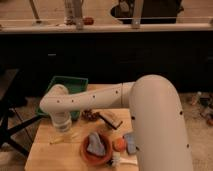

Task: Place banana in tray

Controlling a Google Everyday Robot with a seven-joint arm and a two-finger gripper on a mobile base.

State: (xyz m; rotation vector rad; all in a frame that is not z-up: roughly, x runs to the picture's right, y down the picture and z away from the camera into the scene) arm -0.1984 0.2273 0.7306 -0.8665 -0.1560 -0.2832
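Banana not yet in the tray.
The banana (64, 139) was near the desk's (45, 157) left edge, beneath the hand (62, 125); its grip unclear. The tray (75, 83) waited at the far-left corner.

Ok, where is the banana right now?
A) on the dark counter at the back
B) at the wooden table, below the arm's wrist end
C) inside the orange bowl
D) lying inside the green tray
B: the banana is at the wooden table, just below the gripper, outside the green tray and left of the orange bowl.
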